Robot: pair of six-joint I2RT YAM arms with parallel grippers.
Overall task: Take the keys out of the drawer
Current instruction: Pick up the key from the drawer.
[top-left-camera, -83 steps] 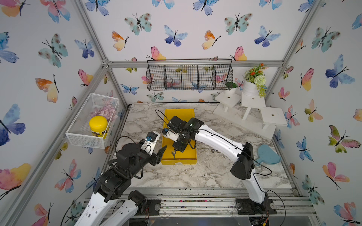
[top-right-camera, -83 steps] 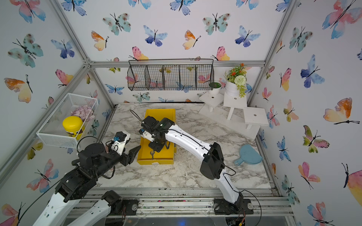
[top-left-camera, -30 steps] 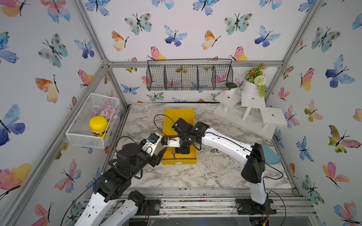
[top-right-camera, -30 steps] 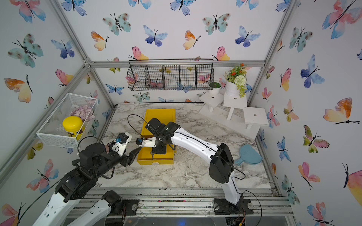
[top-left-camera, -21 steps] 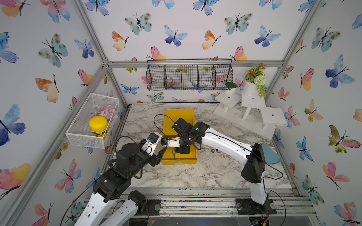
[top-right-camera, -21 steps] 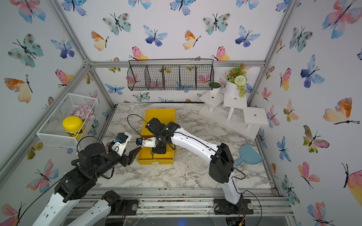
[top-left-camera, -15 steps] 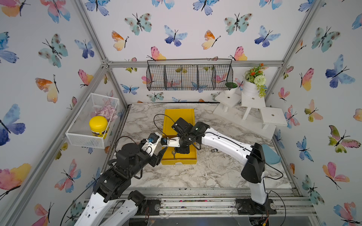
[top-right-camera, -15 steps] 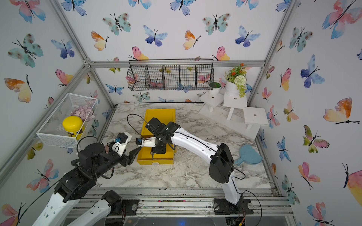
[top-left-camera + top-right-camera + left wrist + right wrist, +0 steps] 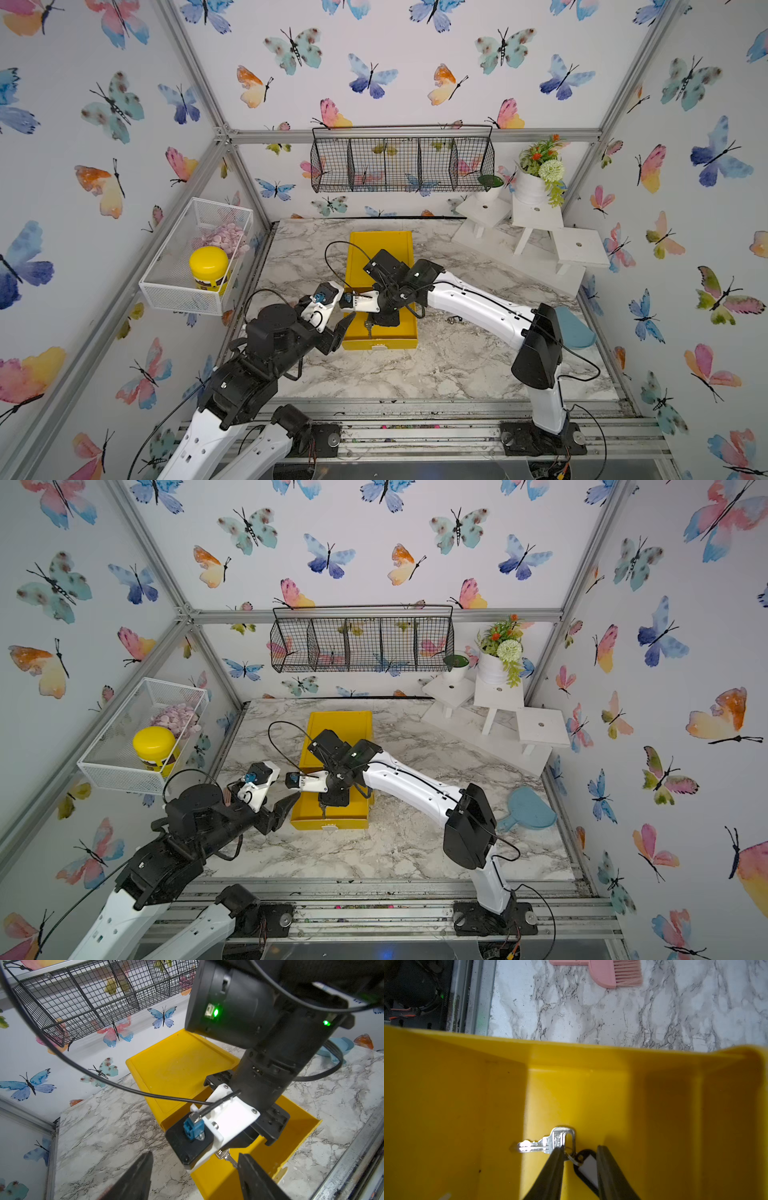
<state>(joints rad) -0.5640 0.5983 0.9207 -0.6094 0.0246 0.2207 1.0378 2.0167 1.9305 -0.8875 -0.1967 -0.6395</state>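
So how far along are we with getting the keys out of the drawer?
Done: the yellow drawer is open; a small dark item on the marble beside it may be a bunch already out. In hand: the right hand is down inside, fingers straddling the ring of a silver key with a black tag, not yet clamped. Left: grip, lift out. The left hand hangs open nearby.

Both top views look down from high; both wrist views sit close, sharing the drawer (image 9: 446,1105).
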